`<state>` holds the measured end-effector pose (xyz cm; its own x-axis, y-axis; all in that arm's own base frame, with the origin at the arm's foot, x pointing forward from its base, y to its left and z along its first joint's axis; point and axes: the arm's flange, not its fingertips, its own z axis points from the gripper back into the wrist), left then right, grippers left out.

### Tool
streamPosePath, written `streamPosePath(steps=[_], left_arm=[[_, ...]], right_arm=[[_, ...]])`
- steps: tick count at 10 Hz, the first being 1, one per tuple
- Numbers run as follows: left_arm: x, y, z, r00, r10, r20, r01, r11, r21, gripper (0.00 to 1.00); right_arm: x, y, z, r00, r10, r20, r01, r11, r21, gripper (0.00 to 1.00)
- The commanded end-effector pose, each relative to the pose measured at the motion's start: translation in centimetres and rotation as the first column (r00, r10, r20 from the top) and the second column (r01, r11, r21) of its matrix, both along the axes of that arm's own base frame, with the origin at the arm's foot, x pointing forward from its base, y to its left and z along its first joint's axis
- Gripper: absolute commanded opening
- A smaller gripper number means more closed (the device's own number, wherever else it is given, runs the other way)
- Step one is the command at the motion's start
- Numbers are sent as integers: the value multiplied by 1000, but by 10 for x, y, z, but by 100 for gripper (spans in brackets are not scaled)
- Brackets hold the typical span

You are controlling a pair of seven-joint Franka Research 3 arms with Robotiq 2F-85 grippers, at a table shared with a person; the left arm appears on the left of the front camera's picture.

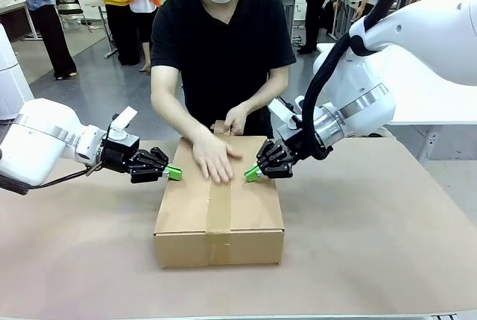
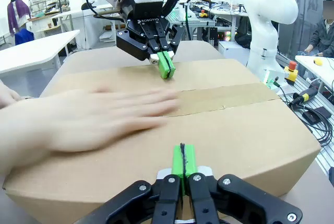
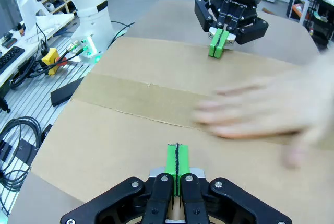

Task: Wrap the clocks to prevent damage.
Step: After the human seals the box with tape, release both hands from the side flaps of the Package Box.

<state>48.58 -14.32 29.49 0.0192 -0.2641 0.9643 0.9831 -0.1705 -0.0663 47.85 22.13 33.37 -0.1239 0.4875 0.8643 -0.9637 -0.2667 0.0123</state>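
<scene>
Both clenched grippers, left (image 1: 174, 173) and right (image 1: 253, 174), are pressing the box's (image 1: 246, 219) side edges while a hand (image 1: 214, 157) is blocking the taped (image 1: 219, 212) top.

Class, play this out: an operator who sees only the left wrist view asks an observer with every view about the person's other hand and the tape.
Operator: One blurred hand crosses the box. Where is the person's other hand?
Observer: At the box's far edge, the other hand holds a tape roll.
Operator: Does the tape strip reach the near side?
Observer: Yes, the tape strip runs over the top and down the near face.
</scene>
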Motion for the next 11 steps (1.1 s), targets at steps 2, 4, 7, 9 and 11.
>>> streamPosePath(steps=[2, 4, 7, 9, 11], left_arm=[[0, -1, -2, 1000, 2, 1, -2, 1000, 7, 1], [0, -1, -2, 1000, 2, 1, -2, 1000, 7, 1], [0, -1, -2, 1000, 2, 1, -2, 1000, 7, 1], [0, -1, -2, 1000, 2, 1, -2, 1000, 7, 1], [0, -1, -2, 1000, 2, 1, -2, 1000, 7, 1]], right_arm=[[0, 0, -3, 1000, -10, -6, 10, 1000, 1, 1], [0, 0, -3, 1000, -10, -6, 10, 1000, 1, 1], [0, 0, -3, 1000, -10, -6, 10, 1000, 1, 1], [0, 0, -3, 1000, -10, -6, 10, 1000, 1, 1], [0, 0, -3, 1000, -10, -6, 10, 1000, 1, 1]])
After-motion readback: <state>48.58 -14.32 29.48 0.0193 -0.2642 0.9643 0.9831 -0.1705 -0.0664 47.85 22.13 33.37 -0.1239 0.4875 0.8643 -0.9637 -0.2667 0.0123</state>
